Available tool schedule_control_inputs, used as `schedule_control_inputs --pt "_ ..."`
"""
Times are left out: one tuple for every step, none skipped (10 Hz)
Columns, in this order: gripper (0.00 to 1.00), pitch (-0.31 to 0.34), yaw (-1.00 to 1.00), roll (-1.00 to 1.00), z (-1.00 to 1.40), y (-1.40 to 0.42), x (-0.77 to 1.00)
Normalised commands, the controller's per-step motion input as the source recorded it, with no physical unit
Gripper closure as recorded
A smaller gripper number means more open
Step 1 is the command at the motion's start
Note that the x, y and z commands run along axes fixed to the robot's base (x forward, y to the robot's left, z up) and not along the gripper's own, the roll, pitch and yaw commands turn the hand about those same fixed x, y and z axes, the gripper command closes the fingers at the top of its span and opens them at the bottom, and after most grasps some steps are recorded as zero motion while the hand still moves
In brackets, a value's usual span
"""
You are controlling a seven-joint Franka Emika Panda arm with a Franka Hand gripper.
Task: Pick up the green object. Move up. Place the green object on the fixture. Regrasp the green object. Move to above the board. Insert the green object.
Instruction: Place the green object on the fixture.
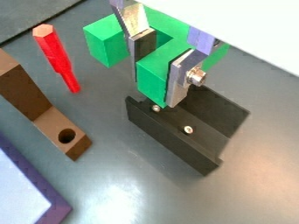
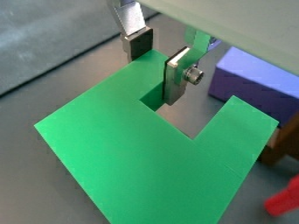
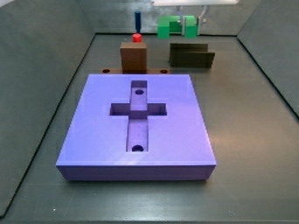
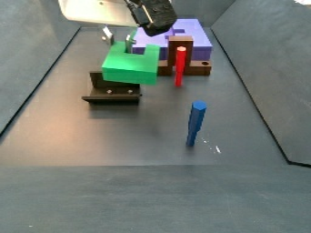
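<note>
Bench surface [image 3: 246, 140] dark grey, walled on the sides. Large thick lavender-purple rectangular board [image 3: 173, 118] lying flat near the camera in a side view, cross-shaped recess and two round holes vacant. Brown block and separate red peg [image 3: 135, 54] standing just beyond the board's far edge; blue rod [image 4: 195, 124] upright, well apart from the rest. Dark U-shaped fixture [image 1: 193, 131] on its base plate, beside the brown block. Bright green, matte, chunky green object [image 4: 130, 65] with projecting arms seen directly over the fixture; contact with the fixture not confirmable from any view. Gripper [image 1: 158, 55] positioned above the fixture, jaws pinching one arm of the green object, silver plates on either side in both wrist views.

Judged progress: pick-up and lift done; placement on the fixture in hand, release not yet made. Outstanding: regrasp, transfer to above the board, insertion into the recess. Risk noted: green object tipping on the fixture once let go.
</note>
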Motion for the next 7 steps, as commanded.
schedule_control_inputs --pt "1.00 0.000 -0.01 -0.45 0.02 0.00 1.00" --pt "1.00 0.000 -0.03 -0.43 0.00 0.00 1.00" --pt "1.00 0.000 -0.10 -0.35 0.00 0.00 0.61" --pt "1.00 0.000 -0.11 -0.13 -0.01 0.00 0.37" --pt "1.00 0.000 0.00 0.00 0.00 -0.02 0.00" --pt "1.00 0.054 -0.03 0.00 -0.11 -0.03 0.00" --pt "1.00 0.389 0.00 -0.45 -0.11 0.00 0.13"
